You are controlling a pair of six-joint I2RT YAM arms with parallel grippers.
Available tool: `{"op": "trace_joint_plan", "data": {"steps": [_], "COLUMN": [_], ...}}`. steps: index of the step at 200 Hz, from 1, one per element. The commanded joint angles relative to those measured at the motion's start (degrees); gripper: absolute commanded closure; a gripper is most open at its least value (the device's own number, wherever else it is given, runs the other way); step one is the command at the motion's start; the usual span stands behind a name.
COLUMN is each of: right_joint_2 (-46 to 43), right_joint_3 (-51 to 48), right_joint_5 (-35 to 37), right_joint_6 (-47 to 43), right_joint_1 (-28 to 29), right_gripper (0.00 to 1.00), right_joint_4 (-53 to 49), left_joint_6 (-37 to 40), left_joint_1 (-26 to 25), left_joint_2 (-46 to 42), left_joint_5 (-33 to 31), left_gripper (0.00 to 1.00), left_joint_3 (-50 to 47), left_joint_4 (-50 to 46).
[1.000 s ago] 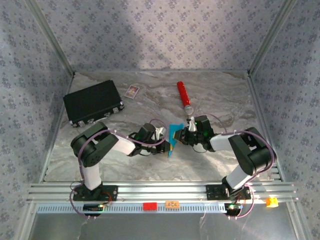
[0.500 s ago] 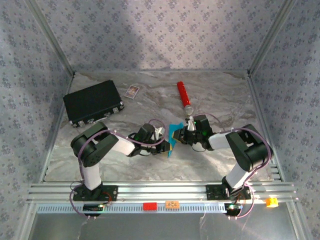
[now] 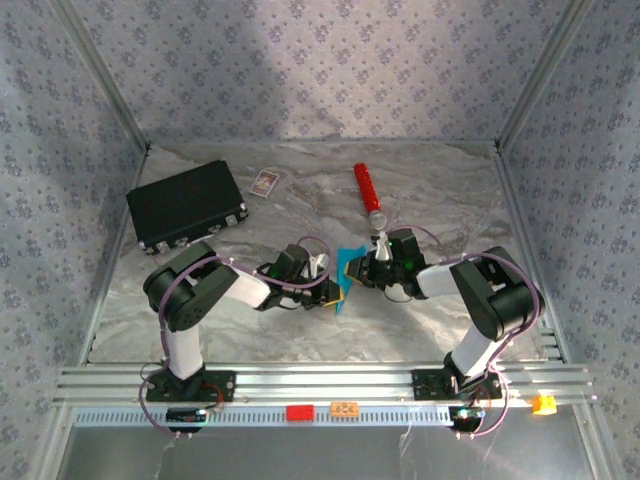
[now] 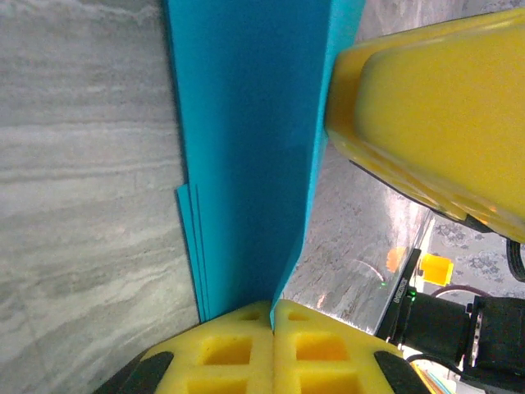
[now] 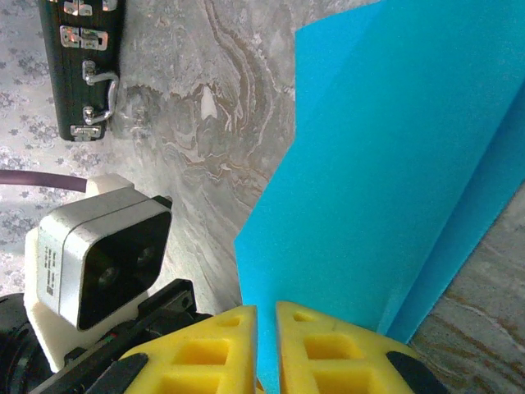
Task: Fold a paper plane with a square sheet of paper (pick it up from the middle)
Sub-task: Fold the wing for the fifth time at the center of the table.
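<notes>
— Square sheet of thin cyan-blue paper (image 3: 346, 270): where is it?
— At the middle of the grey marbled worktop (image 3: 300, 200), partly folded. The left gripper (image 4: 272, 310) is clamped on one edge and the right gripper (image 5: 265, 316) is closing on another. It looks light, limp and easily torn, so it is best held near a crease.

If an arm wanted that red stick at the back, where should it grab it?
Probably round the middle of the red stick, from straight above, with the fingers across its narrow width. It lies flat on the table, long and slim, with room on both sides for the fingers to come down.
</notes>
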Motion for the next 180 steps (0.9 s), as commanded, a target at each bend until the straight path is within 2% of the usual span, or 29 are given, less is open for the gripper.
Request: {"op": "trace_joint_plan", "data": {"steps": [1, 164, 180], "right_joint_2": [1.56, 8.24, 8.79], "right_joint_3": [1.71, 3.45, 3.31], "right_joint_5": [-1.65, -1.12, -0.24], "right_joint_6": [-1.86, -1.56, -1.64], "right_joint_1": [0.03, -0.57, -0.59], "right_gripper": [0.85, 0.86, 0.86], "right_joint_4": [-0.91, -0.34, -1.53], "left_joint_6": [-0.47, -1.7, -1.29], "left_joint_1": [0.55, 1.11, 1.05], "left_joint_2": [2.75, 2.95, 2.48], "left_joint_5": [-0.58, -1.77, -1.62], "left_gripper": [1.0, 1.0, 0.97], "left_joint_3": [-0.19, -0.48, -0.63], "left_joint_4": [-4.67, -6.69, -6.75]}}
